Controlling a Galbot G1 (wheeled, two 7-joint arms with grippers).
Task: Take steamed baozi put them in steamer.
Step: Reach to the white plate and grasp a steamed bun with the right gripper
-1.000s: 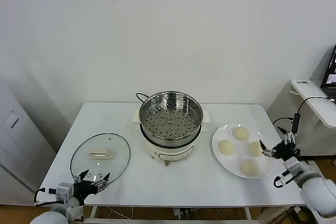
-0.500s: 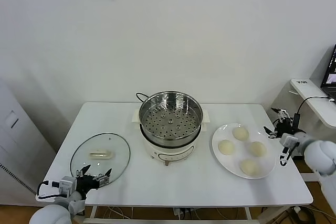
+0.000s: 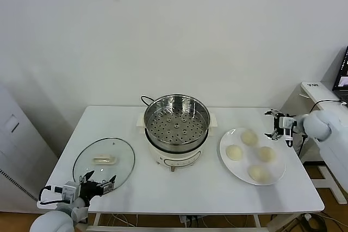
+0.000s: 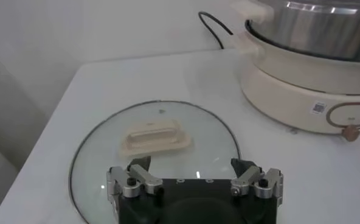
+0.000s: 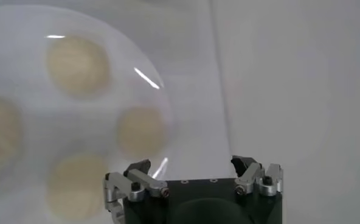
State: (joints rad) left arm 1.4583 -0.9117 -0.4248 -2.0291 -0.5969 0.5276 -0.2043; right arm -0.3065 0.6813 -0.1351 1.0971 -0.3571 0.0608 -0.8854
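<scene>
While nothing is gripped yet, the left gripper (image 3: 98,182) sits low at the near left table corner, well left of the steamer (image 3: 176,129), fingers spread wide and empty, hanging over the near edge of the glass lid (image 3: 104,161); it looks parked. Lid lies flat on the table (image 3: 190,188), just left of the steamer, handle up. Steamer stands mid-table, steel pot open, perforated tray bare, no buns in it. Right of the steamer and just beside it is the white plate (image 3: 242,175) with all four buns (image 3: 249,137) on it, apart from each other. The right gripper (image 3: 278,126) hovers above the plate's far right rim, on the side away from the steamer, fingers wide, holding nothing, not touching any bun.

Handling guess: buns look soft, light, smooth-skinned, easy to dent or tear, maybe a bit sticky. Best hold is probably across the widest part of the dome, low on the sides, gentle squeeze only. The bun nearest the right gripper seems the natural first pick.
</scene>
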